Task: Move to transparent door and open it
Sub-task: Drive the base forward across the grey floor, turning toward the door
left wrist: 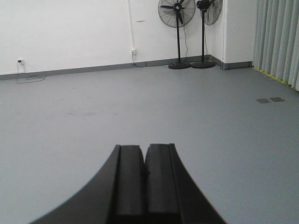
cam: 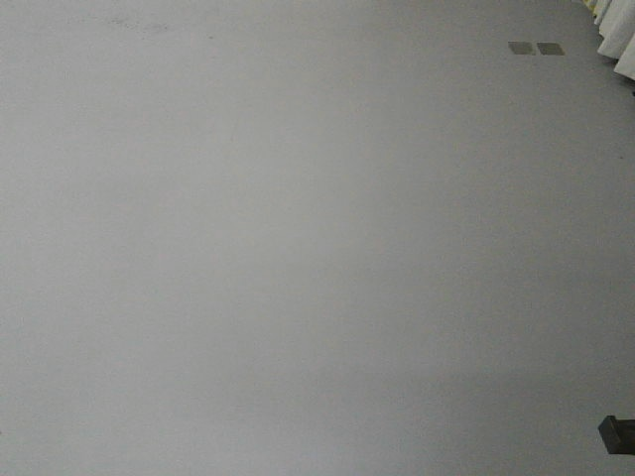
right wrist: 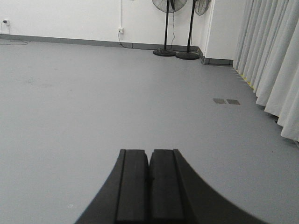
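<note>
The transparent door is out of view in every frame. My left gripper (left wrist: 144,148) points level over the grey floor, its two black pads pressed together with nothing between them. In the right wrist view my right gripper (right wrist: 149,152) is likewise shut and empty, aimed across the floor toward the far white wall. The front view shows mostly bare grey floor (cam: 298,248).
Two black pedestal fans (left wrist: 178,28) (right wrist: 167,32) stand in the far corner by the white wall. Pale curtains (right wrist: 273,65) hang along the right side. Two dark floor plates (cam: 536,48) (right wrist: 226,101) lie near the curtains. A small dark block (cam: 617,434) sits at the lower right.
</note>
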### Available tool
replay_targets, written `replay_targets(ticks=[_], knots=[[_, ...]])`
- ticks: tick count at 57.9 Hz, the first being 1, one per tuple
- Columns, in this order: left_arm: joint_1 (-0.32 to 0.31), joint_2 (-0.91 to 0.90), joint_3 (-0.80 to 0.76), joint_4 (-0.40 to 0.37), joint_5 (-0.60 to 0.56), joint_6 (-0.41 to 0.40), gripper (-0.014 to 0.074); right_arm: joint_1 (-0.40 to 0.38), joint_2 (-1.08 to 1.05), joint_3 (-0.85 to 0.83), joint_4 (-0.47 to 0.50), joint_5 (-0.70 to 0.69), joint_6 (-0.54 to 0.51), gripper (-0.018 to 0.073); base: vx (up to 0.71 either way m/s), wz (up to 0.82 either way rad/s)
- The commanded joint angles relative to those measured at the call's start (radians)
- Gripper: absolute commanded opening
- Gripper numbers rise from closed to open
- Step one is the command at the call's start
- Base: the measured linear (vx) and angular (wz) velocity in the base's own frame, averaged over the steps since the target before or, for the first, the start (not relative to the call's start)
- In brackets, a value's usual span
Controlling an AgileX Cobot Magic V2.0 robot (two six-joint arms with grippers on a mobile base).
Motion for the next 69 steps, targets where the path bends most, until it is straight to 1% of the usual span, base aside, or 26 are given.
replay_targets(ticks=[1, 34, 69], knots=[[-0.003, 0.007, 0.03, 0.003, -0.084, -0.004, -0.0006, -0.004, -0.015, 0.014, -0.007, -0.086, -0.002, -0.0008, 0.17, 0.06], [-0.003, 0.007, 0.03, 0.003, -0.084, -0.004, -0.0006, -0.004, -0.015, 0.014, -0.007, -0.086, -0.002, -0.0008, 0.25, 0.0], [-0.003, 0.007, 0.03, 0.003, -0.084, -0.004, -0.0006, -0.004, -0.015, 0.014, -0.007, -0.083, -0.002, -0.0008, 0.36, 0.06]])
